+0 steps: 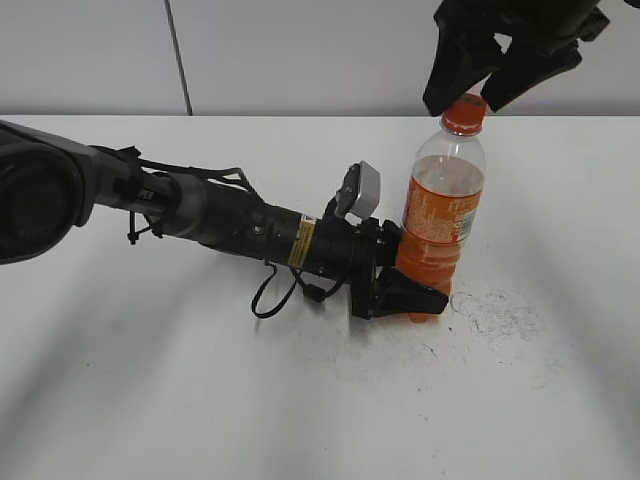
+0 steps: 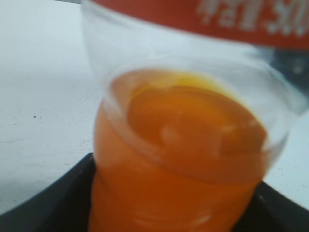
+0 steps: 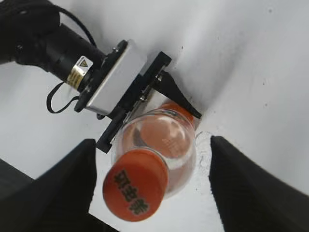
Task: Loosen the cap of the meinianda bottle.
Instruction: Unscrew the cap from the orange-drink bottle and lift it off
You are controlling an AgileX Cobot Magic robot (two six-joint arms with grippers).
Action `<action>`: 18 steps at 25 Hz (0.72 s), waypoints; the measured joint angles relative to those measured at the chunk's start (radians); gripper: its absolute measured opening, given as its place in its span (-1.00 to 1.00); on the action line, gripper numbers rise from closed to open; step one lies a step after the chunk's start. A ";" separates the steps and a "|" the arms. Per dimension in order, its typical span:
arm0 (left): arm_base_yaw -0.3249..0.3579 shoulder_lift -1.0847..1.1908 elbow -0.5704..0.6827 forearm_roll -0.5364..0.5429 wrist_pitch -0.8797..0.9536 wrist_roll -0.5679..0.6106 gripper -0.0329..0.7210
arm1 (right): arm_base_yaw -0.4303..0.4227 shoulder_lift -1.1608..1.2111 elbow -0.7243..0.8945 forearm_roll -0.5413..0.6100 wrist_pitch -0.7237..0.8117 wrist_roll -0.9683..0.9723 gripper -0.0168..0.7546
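Observation:
The meinianda bottle (image 1: pixel 443 215) stands upright on the white table, orange drink in its lower part, orange label round the middle. My left gripper (image 1: pixel 412 297) is shut on the bottle's base; the bottle fills the left wrist view (image 2: pixel 183 145). The orange cap (image 1: pixel 465 112) sits on the bottle's neck; it also shows in the right wrist view (image 3: pixel 135 184), with dark characters on top. My right gripper (image 1: pixel 470 92) is open just above the cap, one finger on each side, not touching. In the right wrist view (image 3: pixel 152 186) its fingers flank the cap with clear gaps.
The left arm (image 1: pixel 200 215) lies low across the table from the left, with a loose black cable loop (image 1: pixel 272 298). Dark scuff marks (image 1: pixel 500 312) are on the table right of the bottle. A grey wall stands behind the table.

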 joint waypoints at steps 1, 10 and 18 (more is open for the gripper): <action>0.000 0.000 0.000 0.000 0.000 0.000 0.55 | 0.000 0.000 0.000 -0.010 0.003 0.045 0.43; 0.000 0.000 0.000 0.000 0.000 -0.001 0.55 | 0.000 0.000 0.000 -0.006 0.004 0.106 -0.17; 0.000 0.000 0.000 -0.001 0.000 -0.001 0.55 | 0.000 0.000 0.000 0.006 0.004 -0.136 -0.25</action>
